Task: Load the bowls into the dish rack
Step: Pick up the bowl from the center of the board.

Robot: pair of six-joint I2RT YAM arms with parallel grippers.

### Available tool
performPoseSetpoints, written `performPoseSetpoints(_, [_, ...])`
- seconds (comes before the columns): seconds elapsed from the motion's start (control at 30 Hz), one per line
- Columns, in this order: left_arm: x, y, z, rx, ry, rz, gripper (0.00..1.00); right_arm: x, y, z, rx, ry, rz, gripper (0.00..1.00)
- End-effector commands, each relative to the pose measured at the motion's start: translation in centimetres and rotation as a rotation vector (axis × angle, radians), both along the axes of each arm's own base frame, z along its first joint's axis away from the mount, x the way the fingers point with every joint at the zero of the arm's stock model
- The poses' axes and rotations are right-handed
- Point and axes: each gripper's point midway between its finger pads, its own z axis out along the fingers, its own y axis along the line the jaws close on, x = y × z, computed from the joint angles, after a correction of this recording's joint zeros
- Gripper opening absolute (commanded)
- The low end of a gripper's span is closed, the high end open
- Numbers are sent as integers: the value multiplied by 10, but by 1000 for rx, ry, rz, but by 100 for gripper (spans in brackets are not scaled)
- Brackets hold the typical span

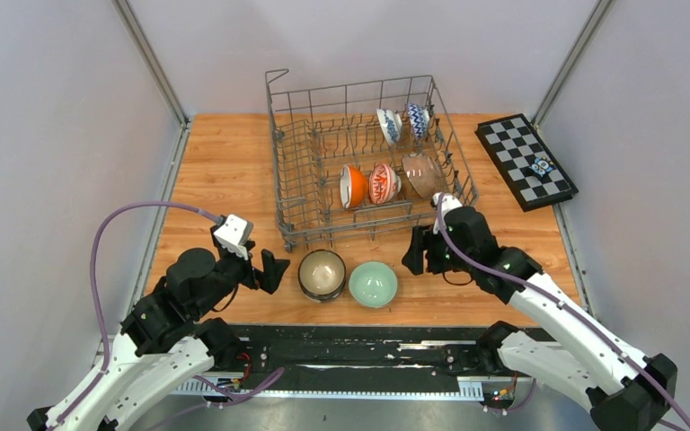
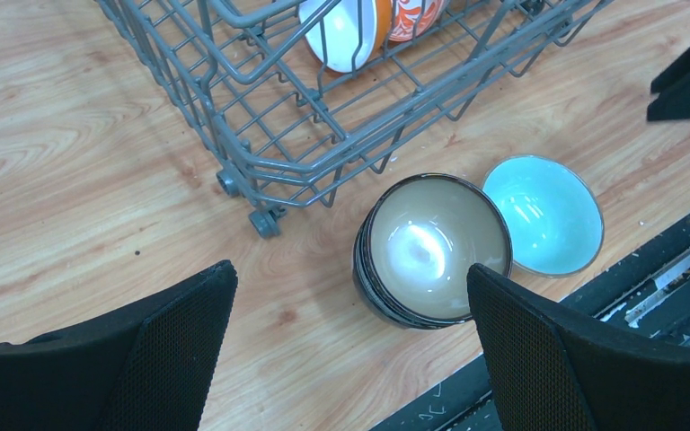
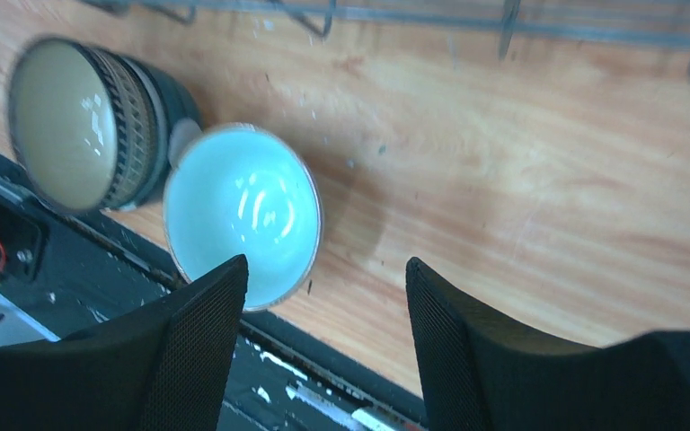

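Note:
The grey wire dish rack holds an orange bowl, a red-white patterned bowl, a brownish bowl and two blue-white patterned bowls on edge. On the table in front of it sit a dark-rimmed beige bowl and a pale green bowl, side by side. My left gripper hangs open just left of the beige bowl. My right gripper stands open just right of the green bowl, empty.
A black-and-white chequered board with a small object on it lies at the far right. The table's black front edge runs just in front of the two loose bowls. Grey walls close in on both sides.

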Motion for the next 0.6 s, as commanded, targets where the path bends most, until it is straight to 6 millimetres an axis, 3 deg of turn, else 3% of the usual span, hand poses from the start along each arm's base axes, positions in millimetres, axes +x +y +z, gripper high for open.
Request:
performPoseSetpoints(0.0, [1,-2,0,-1,-12,-13,100,-19,11,-34,14,110,2,66])
performPoseSetpoints(0.37, [1,-2,0,1,-8,-10,100,-22,40,-71,40,199,9,64])
performPoseSetpoints(0.57, [1,-5,2,-9,-5,-17,100,-20,41,-89,18,225,-35,60])
